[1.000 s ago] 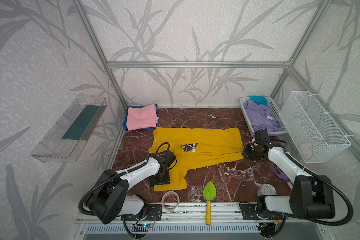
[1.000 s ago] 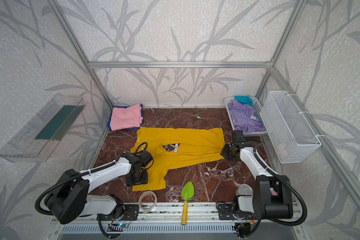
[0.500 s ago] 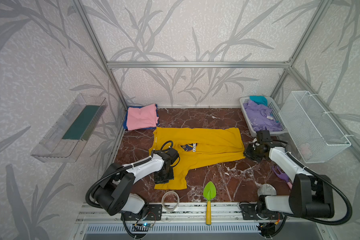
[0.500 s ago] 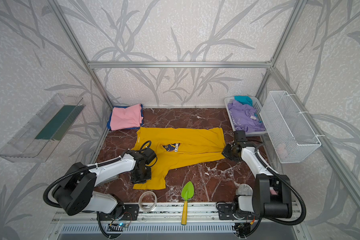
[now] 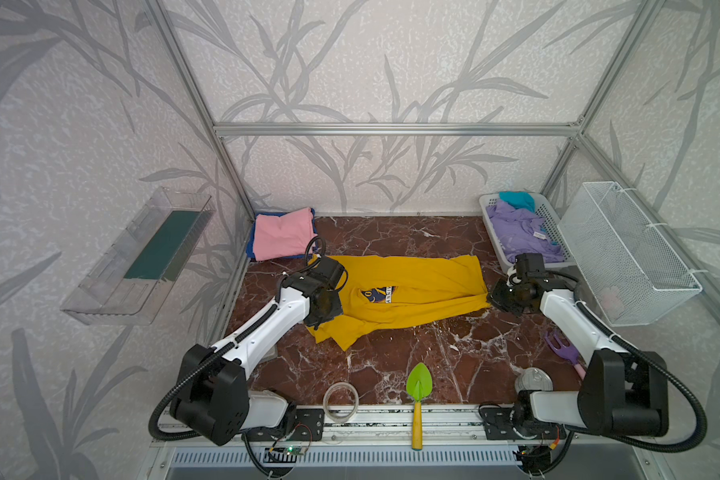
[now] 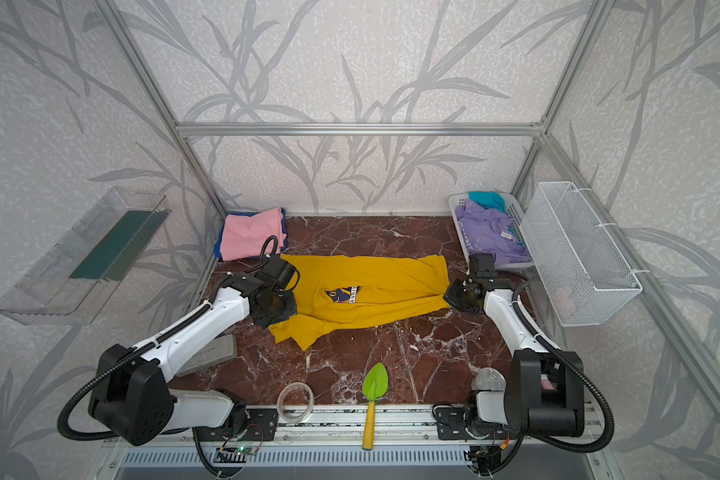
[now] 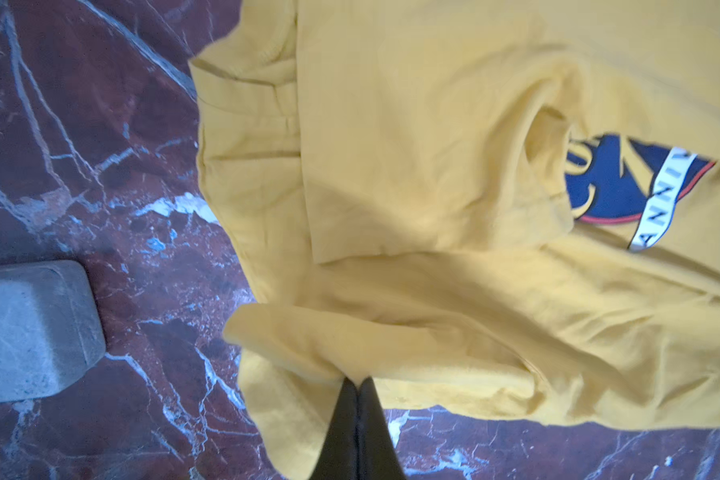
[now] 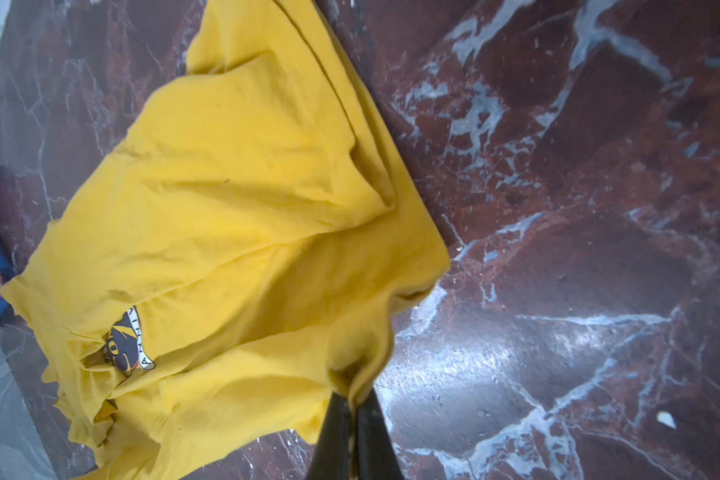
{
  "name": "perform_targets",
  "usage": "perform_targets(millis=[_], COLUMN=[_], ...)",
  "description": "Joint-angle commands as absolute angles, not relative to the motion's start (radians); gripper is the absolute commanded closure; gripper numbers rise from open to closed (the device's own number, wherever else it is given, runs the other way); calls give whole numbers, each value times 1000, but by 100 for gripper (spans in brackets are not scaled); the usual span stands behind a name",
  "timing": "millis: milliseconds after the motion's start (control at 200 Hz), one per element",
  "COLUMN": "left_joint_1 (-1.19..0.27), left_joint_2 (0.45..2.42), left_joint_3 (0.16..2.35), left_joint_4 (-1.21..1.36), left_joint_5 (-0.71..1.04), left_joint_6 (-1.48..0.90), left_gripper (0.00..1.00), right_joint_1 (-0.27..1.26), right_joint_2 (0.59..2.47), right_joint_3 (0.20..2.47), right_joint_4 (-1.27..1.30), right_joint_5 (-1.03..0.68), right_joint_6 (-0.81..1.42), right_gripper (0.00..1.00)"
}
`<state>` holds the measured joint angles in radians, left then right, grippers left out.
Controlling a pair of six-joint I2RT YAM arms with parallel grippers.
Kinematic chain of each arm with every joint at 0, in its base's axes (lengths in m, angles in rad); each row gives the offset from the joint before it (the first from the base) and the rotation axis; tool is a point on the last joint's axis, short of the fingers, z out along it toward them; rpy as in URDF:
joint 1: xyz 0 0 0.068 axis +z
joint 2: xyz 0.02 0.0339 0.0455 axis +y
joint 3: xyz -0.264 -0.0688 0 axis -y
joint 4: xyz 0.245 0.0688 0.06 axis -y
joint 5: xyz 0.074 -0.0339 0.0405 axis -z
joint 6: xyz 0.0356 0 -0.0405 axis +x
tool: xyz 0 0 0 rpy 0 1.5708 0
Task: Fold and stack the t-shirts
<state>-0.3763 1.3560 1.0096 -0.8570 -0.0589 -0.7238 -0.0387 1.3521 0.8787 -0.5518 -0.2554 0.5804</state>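
Bench point(image 5: 412, 361) holds the yellow tee point(image 5: 416, 276) spread rumpled at its middle, left fingers point(image 7: 341, 428) pinched shut on a fold at its sleeve end, right fingers point(image 8: 335, 436) pinched shut on the far corner near the basket point(image 5: 548, 218).

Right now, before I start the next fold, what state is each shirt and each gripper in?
yellow shirt: spread on the table, partly folded, pinched at both ends.
pink shirt: folded, top of the stack.
blue shirt: folded, under the pink shirt.
purple shirt: crumpled in the basket.
teal shirt: crumpled in the basket, behind the purple shirt.
left gripper: shut on the yellow shirt.
right gripper: shut on the yellow shirt.
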Motion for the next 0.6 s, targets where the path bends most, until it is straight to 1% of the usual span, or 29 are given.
perform_targets(millis=[0, 125, 260, 380, 595], left_joint_1=[-329, -288, -275, -268, -226], left_joint_2=[1349, 1401, 1508, 1611, 1780], left_joint_3=[1072, 1158, 1256, 1309, 1392], left_joint_4=[-807, -765, -748, -738, -736], left_joint_5=[-80, -72, -74, -87, -39], left_joint_6=[-718, -718, -697, -679, -667], left_gripper=[100, 100, 100, 100, 100], right_joint_1=[-44, -45, -43, -42, -41], right_joint_2=[1394, 1472, 1548, 1590, 1644], right_joint_3=[919, 936, 951, 963, 977], right_joint_4=[-496, -435, -389, -363, -316], right_joint_5=[-249, -239, -229, -215, -188], right_joint_6=[606, 622, 631, 632, 653], right_gripper=[100, 100, 100, 100, 99])
